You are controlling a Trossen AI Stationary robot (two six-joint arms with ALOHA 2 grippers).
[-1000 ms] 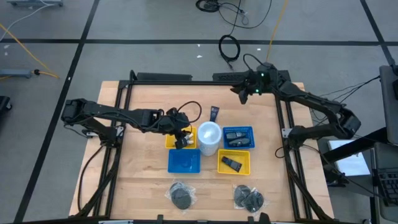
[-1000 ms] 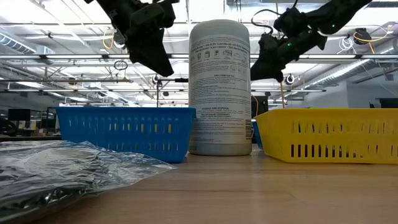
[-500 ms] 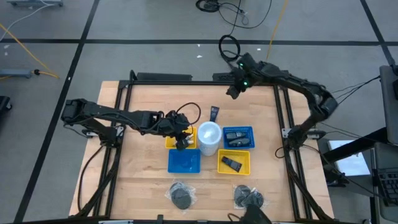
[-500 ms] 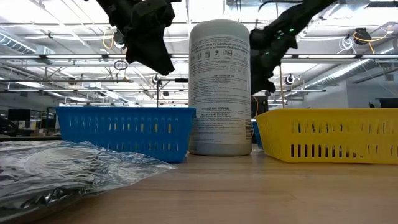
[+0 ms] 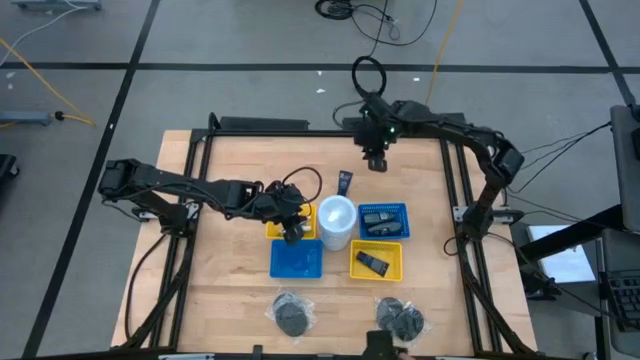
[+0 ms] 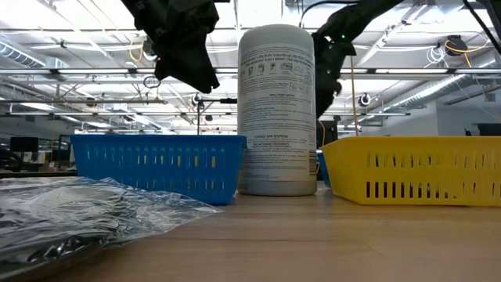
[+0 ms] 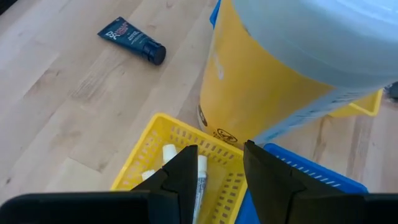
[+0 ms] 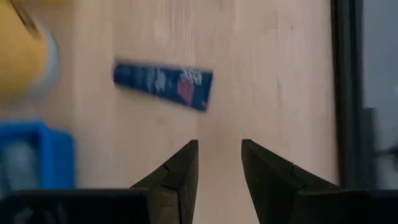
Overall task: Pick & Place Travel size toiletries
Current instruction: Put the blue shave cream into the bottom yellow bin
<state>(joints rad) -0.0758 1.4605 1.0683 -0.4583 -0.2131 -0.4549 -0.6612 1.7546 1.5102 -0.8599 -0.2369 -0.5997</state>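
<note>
High view: right gripper [image 5: 374,160] open, empty, near tabletop [image 5: 230,285] far edge beside dark tube [image 5: 344,182]; its label unreadable; left gripper [image 5: 291,232] open over yellow basket [image 5: 274,229].

A dark blue tube [image 5: 344,182] lies flat on the surface. White tubes [image 7: 200,177] lie in a yellow basket [image 7: 146,168]. Dark packs [image 5: 374,263] rest in baskets. Wrapped dark rounds [image 5: 291,316] sit near the front edge.

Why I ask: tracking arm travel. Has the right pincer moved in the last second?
Yes. In the high view the right pincer swung leftward along the table's far edge, toward the dark blue squeeze tube.
</note>
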